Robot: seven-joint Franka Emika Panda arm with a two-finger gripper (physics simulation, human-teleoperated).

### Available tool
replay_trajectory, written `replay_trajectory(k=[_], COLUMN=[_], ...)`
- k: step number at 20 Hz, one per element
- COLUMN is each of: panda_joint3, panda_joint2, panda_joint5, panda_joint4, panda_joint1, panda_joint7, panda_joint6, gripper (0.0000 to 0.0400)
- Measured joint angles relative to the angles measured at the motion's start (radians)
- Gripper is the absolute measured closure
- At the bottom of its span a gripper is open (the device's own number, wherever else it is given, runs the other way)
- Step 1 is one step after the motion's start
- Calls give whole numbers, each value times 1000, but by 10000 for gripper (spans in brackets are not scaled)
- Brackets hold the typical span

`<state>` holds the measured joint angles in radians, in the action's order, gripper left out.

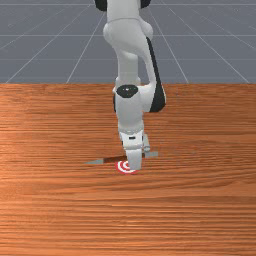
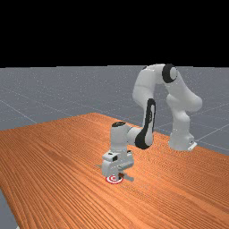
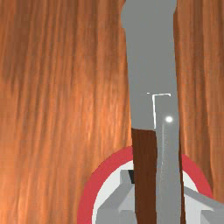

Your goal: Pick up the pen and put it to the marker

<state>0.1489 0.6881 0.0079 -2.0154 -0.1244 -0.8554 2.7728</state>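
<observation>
- A robot's gripper [image 1: 134,162] pinches the pen [image 3: 153,100] low over the marker [image 1: 121,166], with 1 finger [image 3: 116,204] pressed to each side of it.
- The pen, grey at its ends and brown between, crosses over the marker's rings in the wrist view — a narrow grey strip runs along its brown part, and a small bright glint sits on the grey.
- In the front view, the pen's pointed grey tip reaches past the marker on the front view's left, while its other grey end extends beyond the marker on the front view's right.
- The marker, a round red-and-white target, lies flat on the orange-brown table [image 1: 65,215], partly hidden by the gripper in the front view and partly by the pen in the wrist view.
- In the far view, the gripper points down at the marker, and the pen's 2 ends stick out to either side above it.
- The white-and-grey arm [image 2: 144,87] rises above the marker and bends toward the far view's right, where its base [image 2: 180,134] stands well apart from the marker.
- Beyond the table, as seen from the marker, a grey floor [image 1: 35,45] carries thin, pale grid lines.
</observation>
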Motion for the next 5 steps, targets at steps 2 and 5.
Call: replay_trajectory(k=[2,5], panda_joint3=[-24,-40], panda_joint2=[-5,-7], panda_joint5=[21,28], panda_joint4=[-9,-6], panda_joint1=[-4,20], panda_joint7=[52,102], panda_joint6=[22,15], gripper=[167,46])
